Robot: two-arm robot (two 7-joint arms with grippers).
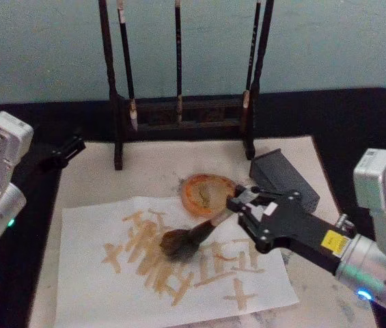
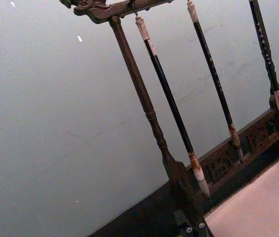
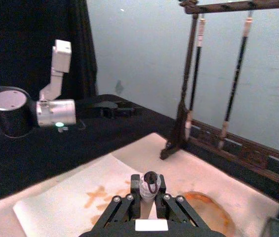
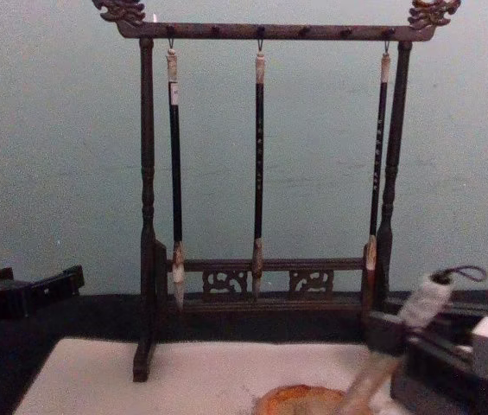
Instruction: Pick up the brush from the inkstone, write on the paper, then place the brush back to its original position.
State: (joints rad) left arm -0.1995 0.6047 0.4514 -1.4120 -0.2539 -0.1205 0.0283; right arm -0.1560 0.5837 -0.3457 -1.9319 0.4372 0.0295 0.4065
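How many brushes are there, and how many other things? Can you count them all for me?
Thin brushes, hanging on the rack: 3
Big brush, in the right pincer: 1
Rack: 1
Paper: 1
Mat: 1
Inkstone: 1
Grey box: 1
Total: 9
Left pincer idles at the left.

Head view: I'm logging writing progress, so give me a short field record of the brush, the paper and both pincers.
brush: tilted, bristle head down on the paper, apparently touching it
paper: white sheet on a cream mat, carrying orange-brown strokes
right pincer: shut on the brush handle, beside the round orange dish
left pincer: idle at the mat's far left corner
rack: behind the mat, three thin brushes hanging
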